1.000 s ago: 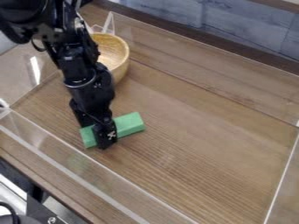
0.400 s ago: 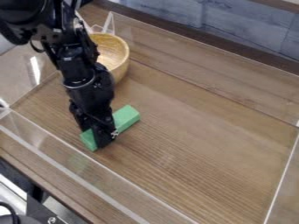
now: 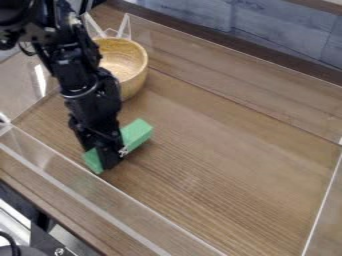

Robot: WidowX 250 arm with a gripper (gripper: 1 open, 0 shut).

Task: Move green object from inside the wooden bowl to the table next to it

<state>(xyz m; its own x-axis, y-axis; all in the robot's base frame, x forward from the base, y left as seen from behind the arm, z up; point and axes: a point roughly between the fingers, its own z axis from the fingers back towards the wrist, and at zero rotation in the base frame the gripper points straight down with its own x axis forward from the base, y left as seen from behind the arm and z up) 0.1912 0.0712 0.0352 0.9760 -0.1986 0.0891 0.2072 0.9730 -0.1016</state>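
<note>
So that's one green block (image 3: 118, 143), one wooden bowl (image 3: 126, 62), one desk (image 3: 227, 140), and one gripper (image 3: 102, 156).

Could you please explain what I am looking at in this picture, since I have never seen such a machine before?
This is a single view from a camera looking down at an angle on a brown wood-grain table edged with low clear walls. The black jointed thing is a robot arm; at its lower end is its gripper, a two-fingered claw pointing down. The claw is closed on a small bright-green rectangular block, which sits low over the tabletop; whether it touches the wood I cannot tell. Behind the arm stands a round light-tan wooden bowl, apparently empty as far as its inside shows.
</note>
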